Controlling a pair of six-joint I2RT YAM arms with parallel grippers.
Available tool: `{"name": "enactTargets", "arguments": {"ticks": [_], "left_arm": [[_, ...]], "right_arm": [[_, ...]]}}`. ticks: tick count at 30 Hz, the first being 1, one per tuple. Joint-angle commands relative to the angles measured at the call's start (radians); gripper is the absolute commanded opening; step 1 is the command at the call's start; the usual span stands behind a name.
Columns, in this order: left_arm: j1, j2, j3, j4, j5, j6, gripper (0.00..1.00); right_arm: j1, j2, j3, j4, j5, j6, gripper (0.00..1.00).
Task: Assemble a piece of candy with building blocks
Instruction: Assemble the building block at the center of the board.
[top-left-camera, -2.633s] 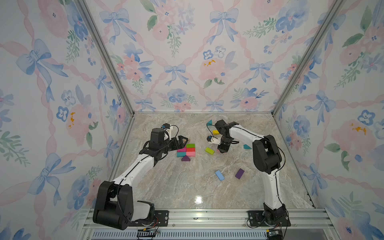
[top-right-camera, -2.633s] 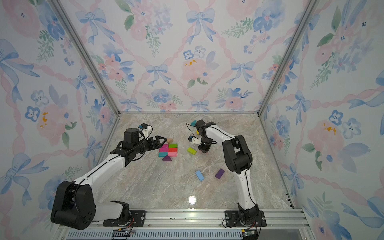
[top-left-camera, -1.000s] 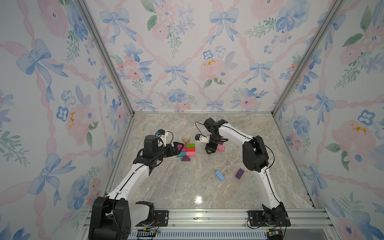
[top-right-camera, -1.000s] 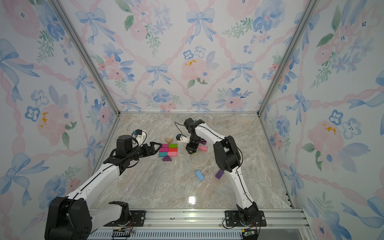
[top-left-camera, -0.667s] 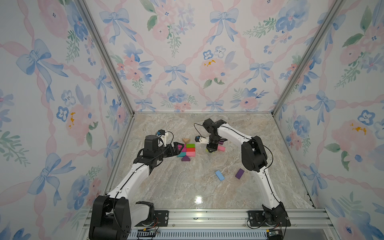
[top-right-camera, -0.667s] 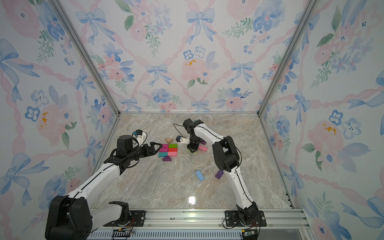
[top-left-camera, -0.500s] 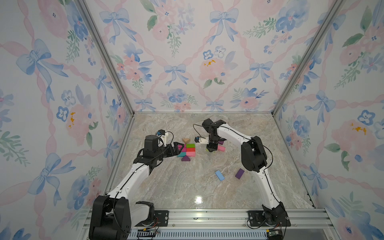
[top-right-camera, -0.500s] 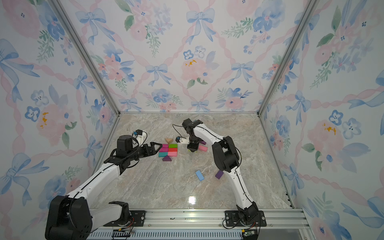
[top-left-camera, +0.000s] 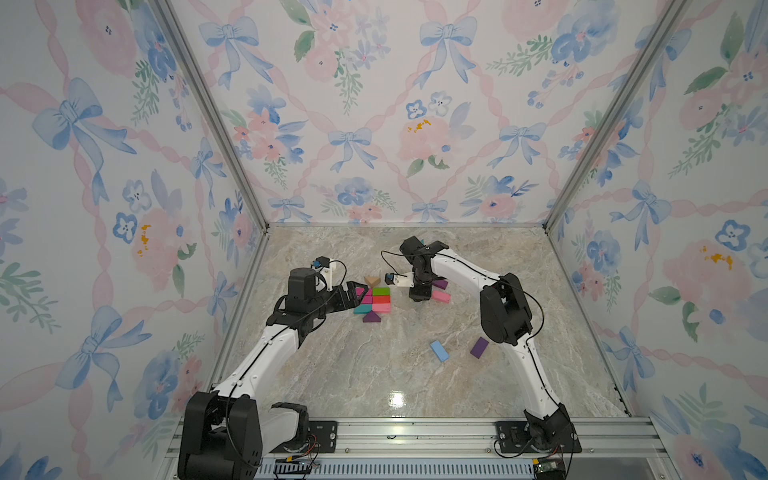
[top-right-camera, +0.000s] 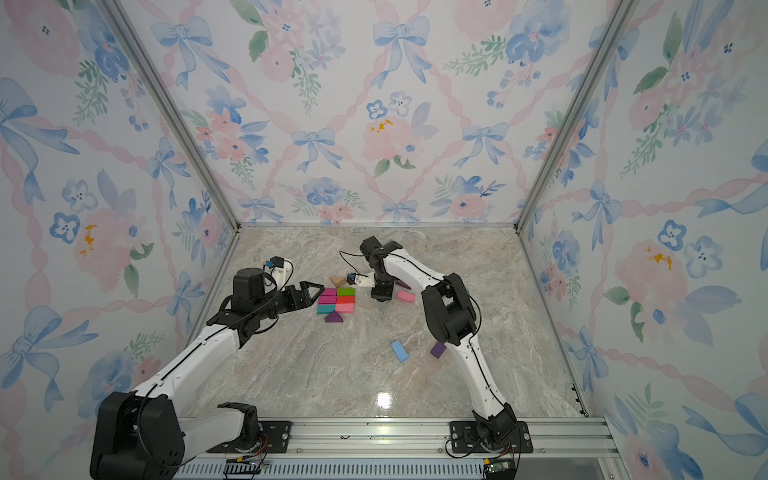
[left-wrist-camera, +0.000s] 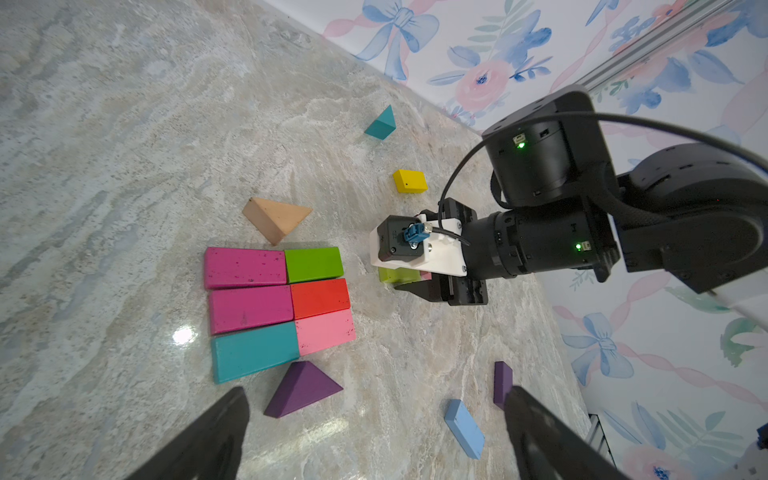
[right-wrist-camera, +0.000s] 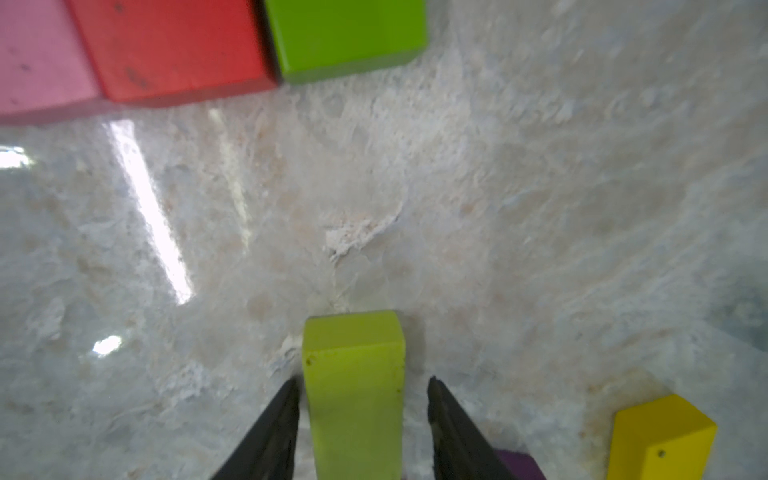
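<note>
Six building blocks lie as a flat rectangle (top-left-camera: 374, 301): two magenta (left-wrist-camera: 245, 268), teal, green (left-wrist-camera: 313, 264), red and pink. A tan prism (top-left-camera: 372, 281) lies at its far end and a purple prism (top-left-camera: 371, 318) at its near end. My right gripper (right-wrist-camera: 361, 380) points down just right of the rectangle. It is open, straddling a lime brick (right-wrist-camera: 353, 386) on the floor, with a gap at one finger. In both top views my left gripper (top-left-camera: 353, 297) hovers wide open and empty at the rectangle's left edge.
A pink brick (top-left-camera: 440, 296) and a purple block (top-left-camera: 439, 284) lie right of the right gripper. A yellow block (left-wrist-camera: 409, 181) and a teal prism (left-wrist-camera: 380, 124) lie farther back. A blue brick (top-left-camera: 439, 350) and a purple brick (top-left-camera: 479, 347) lie nearer the front. Walls enclose three sides.
The right gripper has come left toward the rectangle, to the lime brick. The left arm has moved only a little.
</note>
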Motion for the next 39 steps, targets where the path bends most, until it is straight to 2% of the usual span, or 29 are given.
{"name": "enactTargets", "arguments": {"ticks": [1, 6, 11, 20, 24, 30, 39], "left_arm": [[0.008, -0.015, 0.023, -0.004, 0.019, -0.008, 0.98], [0.004, -0.018, 0.023, -0.003, 0.024, -0.007, 0.98], [-0.052, -0.003, 0.049, -0.003, 0.029, 0.005, 0.98], [-0.140, 0.078, 0.105, -0.001, -0.013, 0.006, 0.98], [-0.150, 0.088, 0.118, -0.001, -0.017, 0.006, 0.98], [-0.153, 0.099, 0.122, 0.000, -0.021, 0.005, 0.98], [-0.149, 0.097, 0.123, -0.001, -0.027, 0.000, 0.98]], "right_arm": [[-0.018, -0.034, -0.013, 0.002, -0.062, 0.036, 0.60], [-0.076, -0.162, -0.126, 0.060, -0.187, 0.114, 0.63], [-0.142, -0.200, -0.177, 0.079, -0.185, 0.172, 0.63], [-0.212, -0.053, -0.020, -0.030, -0.102, 0.203, 0.58], [-0.226, -0.015, 0.017, -0.031, -0.107, 0.224, 0.54], [-0.224, 0.031, 0.058, -0.052, -0.114, 0.210, 0.52], [-0.217, 0.074, 0.077, -0.062, -0.108, 0.191, 0.31]]}}
